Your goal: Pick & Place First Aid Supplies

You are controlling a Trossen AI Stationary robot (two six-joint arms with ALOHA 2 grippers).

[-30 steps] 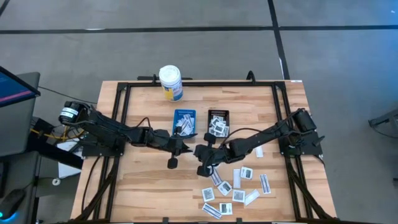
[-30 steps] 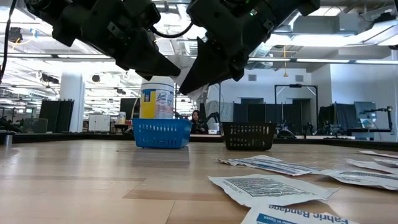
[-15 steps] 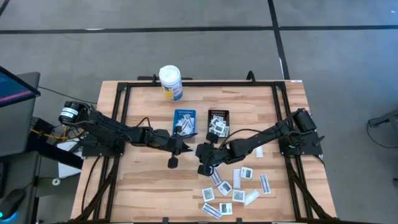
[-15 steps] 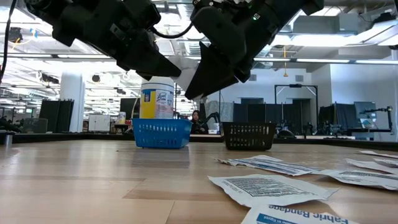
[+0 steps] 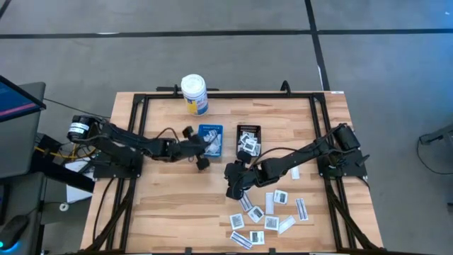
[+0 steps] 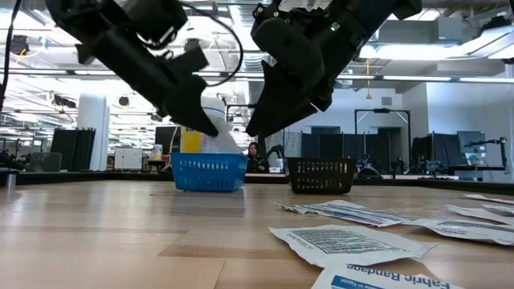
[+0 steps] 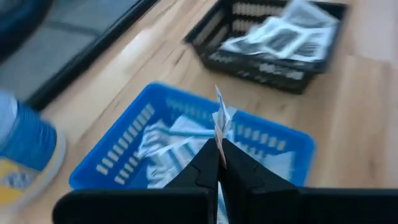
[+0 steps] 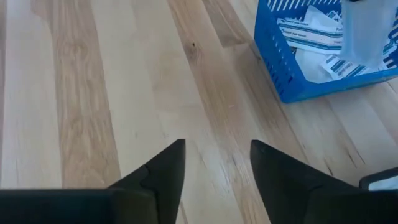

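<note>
White packet (image 7: 221, 118) in left claw (image 7: 219, 163), seemingly above blue tray (image 7: 112, 163)

The left arm reaches in from nine o'clock toward the centre, its left claw (image 7: 219, 163) pinched tight on a thin white packet (image 7: 220, 118) that sticks up between the fingertips. The right arm stretches in from three o'clock, bent downward at the wrist, its right claw (image 8: 216, 163) raised off the desk near the middle with both fingers spread apart, holding nothing
</note>
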